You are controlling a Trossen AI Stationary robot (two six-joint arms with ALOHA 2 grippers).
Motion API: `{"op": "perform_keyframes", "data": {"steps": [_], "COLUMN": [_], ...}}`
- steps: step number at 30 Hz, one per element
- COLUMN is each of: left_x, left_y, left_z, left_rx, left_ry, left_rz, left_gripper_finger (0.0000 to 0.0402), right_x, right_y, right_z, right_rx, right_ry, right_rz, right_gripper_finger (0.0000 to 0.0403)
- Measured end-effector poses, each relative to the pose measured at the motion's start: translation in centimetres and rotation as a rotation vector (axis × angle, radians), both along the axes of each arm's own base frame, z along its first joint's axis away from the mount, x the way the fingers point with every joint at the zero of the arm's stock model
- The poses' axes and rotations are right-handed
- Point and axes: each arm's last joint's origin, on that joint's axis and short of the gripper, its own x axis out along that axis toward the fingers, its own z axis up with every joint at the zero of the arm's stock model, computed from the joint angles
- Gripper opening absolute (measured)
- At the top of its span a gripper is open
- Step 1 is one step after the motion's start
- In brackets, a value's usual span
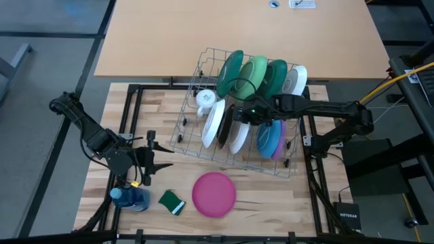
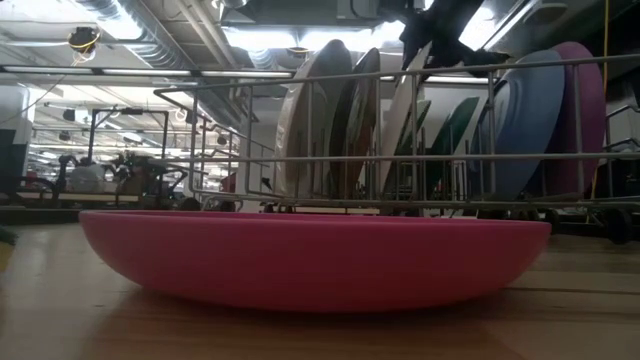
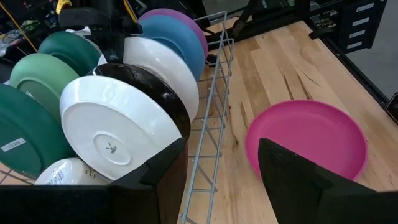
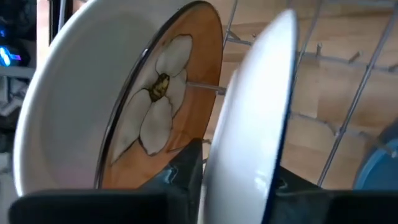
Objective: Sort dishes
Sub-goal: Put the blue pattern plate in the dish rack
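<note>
Wooden table (image 1: 271,196); right fingers (image 4: 186,180) straddle half-hidden white plate (image 4: 249,137).

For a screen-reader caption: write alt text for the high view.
The right pincer reaches over a wire rack of upright plates, at a white plate. A pink plate lies flat in front, and the left pincer waits nearby.

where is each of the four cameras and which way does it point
High: above the table, looking straight down on the rack, pink plate and both arms.
Low: at tabletop height, looking level across the pink plate to the rack; right gripper above.
Left wrist: on the left arm, looking past its fingers toward the rack.
Right wrist: among the plates, fingers around a white plate.
High, low and left wrist views share the pink plate.
</note>
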Motion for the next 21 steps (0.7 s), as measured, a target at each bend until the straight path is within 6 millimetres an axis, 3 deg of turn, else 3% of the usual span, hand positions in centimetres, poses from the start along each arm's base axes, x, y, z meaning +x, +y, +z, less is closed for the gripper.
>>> {"op": "perform_keyframes", "data": {"steps": [10,16,21], "left_x": [0.0,0.0,0.0], "left_y": [0.0,0.0,0.0], "left_z": [0.0,0.0,0.0], "left_rx": [-0.004,-0.022,-0.023], "left_ry": [-0.001,-0.003,-0.003], "left_rz": [0.002,0.009,0.010], "left_gripper_finger": [0.0184,0.0184,0.0184], "right_x": [0.1,-0.4,-1.3], "right_y": [0.0,0.3,0.4], "right_z": [0.0,0.0,0.4], "right_rx": [-0.036,-0.033,-0.054], "right_ry": [0.014,0.058,0.086], "right_rz": [0.087,0.258,0.256], "right_gripper_finger": [0.0143,0.0146,0.0145]}}
